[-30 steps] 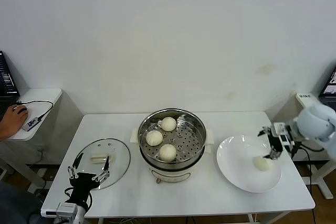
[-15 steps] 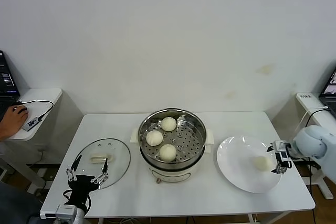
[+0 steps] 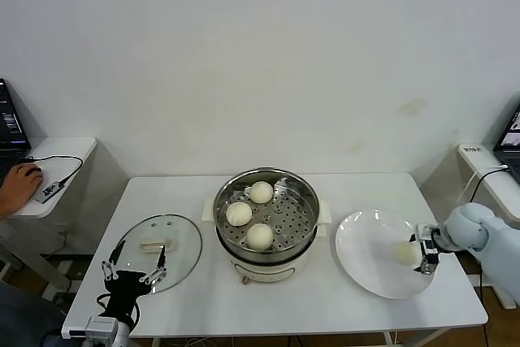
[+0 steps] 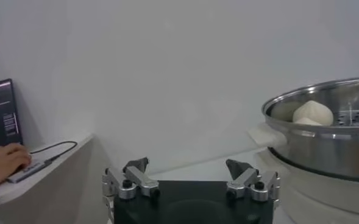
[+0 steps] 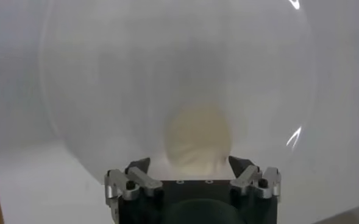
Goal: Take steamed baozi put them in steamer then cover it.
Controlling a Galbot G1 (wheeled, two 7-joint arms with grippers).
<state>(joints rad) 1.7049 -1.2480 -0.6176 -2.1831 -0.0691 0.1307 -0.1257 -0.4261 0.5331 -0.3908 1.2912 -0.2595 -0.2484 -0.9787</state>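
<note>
1. Bench [image 3: 325, 298]: carries everything, with the steamer [image 3: 266, 215] at centre, the cover [image 3: 157, 243] toward the robot's left and the plate [image 3: 357, 258] toward its right.
2. Steamer: steel basket on a cream pot, rigid and probably heavy. It needs no moving. Three baozi already sit on the perforated tray.
3. Cover: glass with a metal rim, lying flat on the bench well left of the steamer. I judge it rigid, slick and breakable, so take it only by the cream centre handle [image 3: 152, 244], never by the rim.
4. Plate: smooth glazed surface. The bun can slide on it if pushed from one side.
5. Last baozi [image 3: 405, 253]: on the plate's outer side, just in front of the right gripper [image 5: 191, 167]. It looks light, soft and easily dented, and the skin may be tacky. Grip across its widest part with both fingers, with a light squeeze only.
6. Right gripper: low over the plate's outer rim, forearm reaching in from the robot's right and aimed nearly straight down at the bun. The fingers are spread wide on either side of it; no firm grip shows yet.
7. Left gripper [image 3: 134, 270]: parked at the near bench edge beside the cover, fingers wide open and empty.
</note>
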